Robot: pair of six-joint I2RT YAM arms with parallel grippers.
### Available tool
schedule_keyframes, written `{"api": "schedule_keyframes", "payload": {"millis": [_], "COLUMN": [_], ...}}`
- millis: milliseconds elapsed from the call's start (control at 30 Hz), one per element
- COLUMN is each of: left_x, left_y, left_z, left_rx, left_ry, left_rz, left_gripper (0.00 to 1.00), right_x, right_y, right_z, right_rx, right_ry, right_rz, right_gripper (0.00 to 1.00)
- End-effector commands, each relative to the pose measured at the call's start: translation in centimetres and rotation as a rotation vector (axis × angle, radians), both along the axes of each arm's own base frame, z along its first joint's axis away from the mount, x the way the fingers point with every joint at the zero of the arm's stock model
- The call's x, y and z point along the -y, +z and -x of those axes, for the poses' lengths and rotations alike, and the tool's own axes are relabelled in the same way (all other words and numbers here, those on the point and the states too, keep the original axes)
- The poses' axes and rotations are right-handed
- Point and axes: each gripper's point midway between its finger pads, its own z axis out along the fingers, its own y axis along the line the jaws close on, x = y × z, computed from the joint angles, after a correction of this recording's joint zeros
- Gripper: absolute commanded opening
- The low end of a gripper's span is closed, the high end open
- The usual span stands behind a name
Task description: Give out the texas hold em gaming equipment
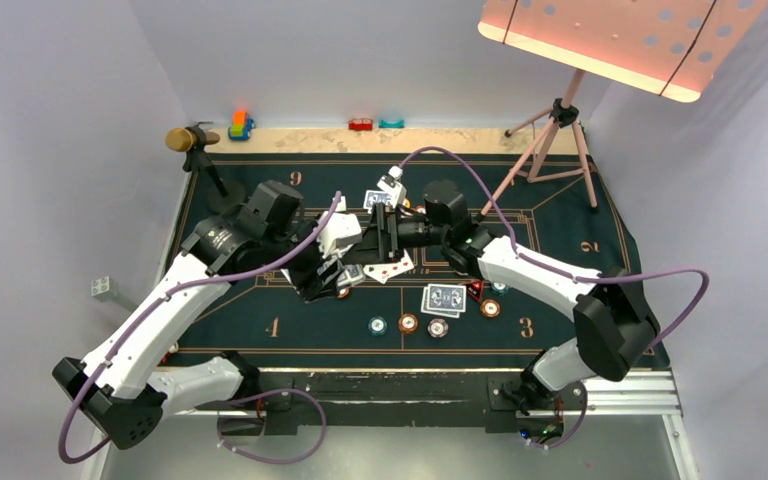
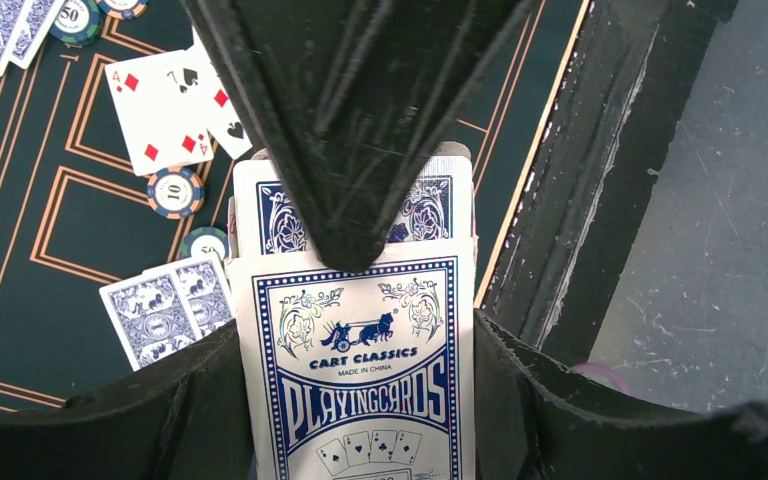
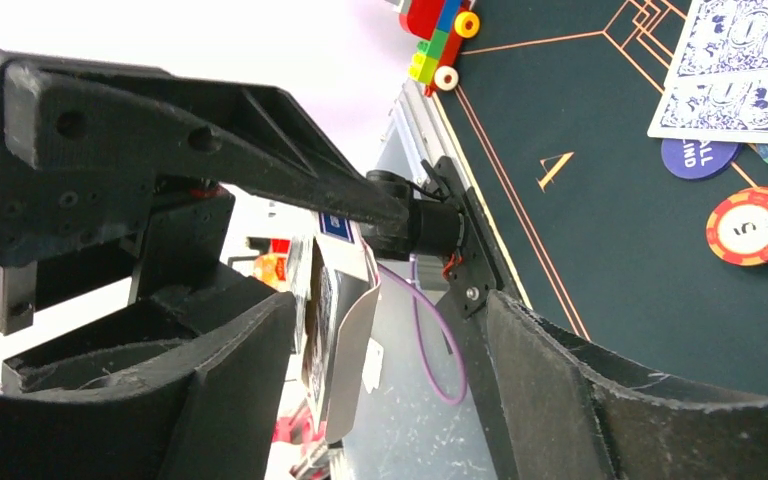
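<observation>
1 card box (image 2: 360,410) in left tool (image 2: 358,332).

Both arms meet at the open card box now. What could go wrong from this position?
1. The left gripper holds the open card box only by its sides, so a pull from the right gripper could drag the box loose.
2. Several cards in its mouth could come out together and drop onto the face-up cards and chips below.

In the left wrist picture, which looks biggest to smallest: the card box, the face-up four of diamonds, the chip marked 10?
1. card box, held nearest the camera, so its lead is exaggerated.
2. four of diamonds.
3. chip marked 10.
</observation>
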Motion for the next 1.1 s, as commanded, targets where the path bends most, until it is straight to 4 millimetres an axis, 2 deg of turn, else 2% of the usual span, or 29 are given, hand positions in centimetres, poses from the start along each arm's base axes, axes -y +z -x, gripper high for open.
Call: {"api": "schedule_keyframes", "payload": {"millis": [0, 200, 367, 500, 733, 867, 967, 1067], "left_x": [0.2, 0.1, 0.0, -0.1, -0.1, 0.0, -0.1, -0.1], "left_y": [1.6, 2.0, 2.2, 2.2, 2.4, 2.4, 2.4, 2.4], "left_z": [0.4, 0.6, 0.6, 0.6, 0.6, 0.5, 0.5, 0.4], "left_rx": [0.024, 0.033, 0.038, 0.042, 0.046, 0.046, 0.047, 0.050], "left_ry": [-0.014, -0.014, -0.011, -0.010, -0.008, -0.005, -0.005, -0.002], "left_rz": [0.048, 0.054, 0.054, 0.052, 0.054, 0.054, 0.052, 0.050], "left_gripper": [0.00, 0.00, 0.00, 0.00, 0.00, 0.00, 0.00, 0.00], "right_x": [-0.5, -0.1, 0.2, 0.8, 3.1, 3.3, 3.4, 2.9], "right_y": [3.0, 2.3, 2.0, 1.7, 1.7, 1.9, 2.2, 2.9], "right_z": [-0.2, 0.2, 0.4, 0.2, -0.6, -0.6, -0.6, -0.3], "right_rx": [0.048, 0.028, 0.021, 0.019, 0.034, 0.042, 0.046, 0.052], "right_ry": [-0.002, -0.001, -0.003, -0.019, -0.068, -0.069, -0.068, -0.058], "right_rz": [-0.084, -0.074, -0.068, -0.056, -0.040, -0.036, -0.043, -0.067], "right_gripper": [0.70, 0.53, 0.43, 0.39, 0.39, 0.44, 0.68, 0.80]}}
